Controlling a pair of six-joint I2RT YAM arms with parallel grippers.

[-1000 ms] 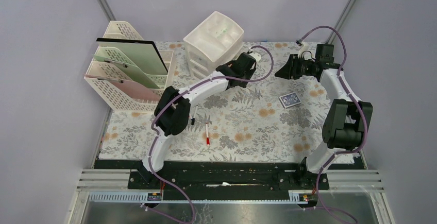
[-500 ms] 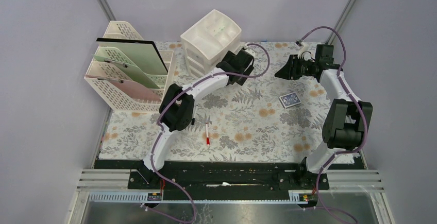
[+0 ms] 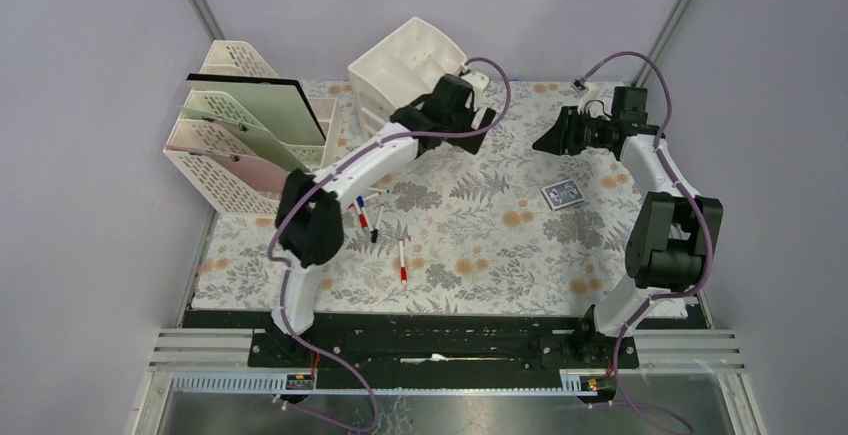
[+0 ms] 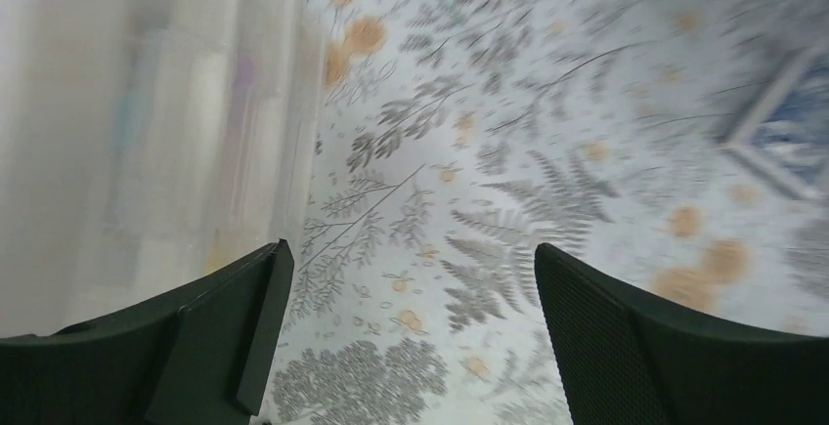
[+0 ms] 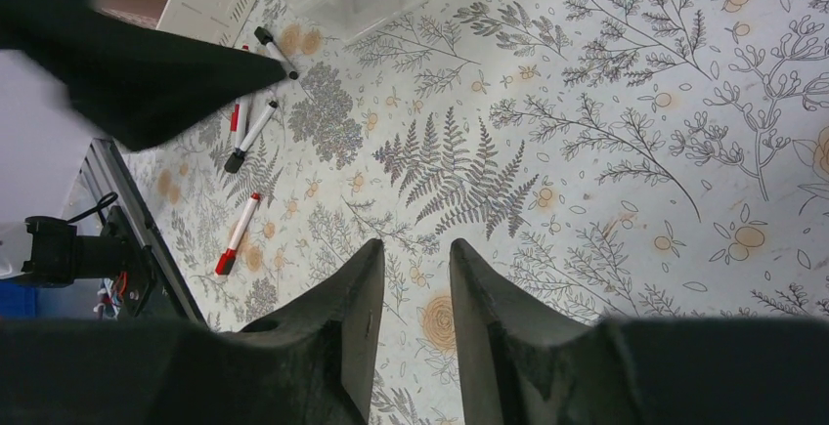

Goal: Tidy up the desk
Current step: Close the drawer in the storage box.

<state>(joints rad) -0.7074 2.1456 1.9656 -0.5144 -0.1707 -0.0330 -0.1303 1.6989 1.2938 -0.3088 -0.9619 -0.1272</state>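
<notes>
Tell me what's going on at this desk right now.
Two robot arms are tidying a desk. The left arm reaches beside the white drawer unit, jaws wide open and empty. The right arm hovers over bare cloth, jaws slightly apart, holding nothing. Several markers and a card deck lie loose on the cloth; folders stand in the file rack.

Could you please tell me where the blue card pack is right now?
In the top view the blue card pack lies flat on the right half of the desk, a little nearer the arm bases than the right pincer.
</notes>
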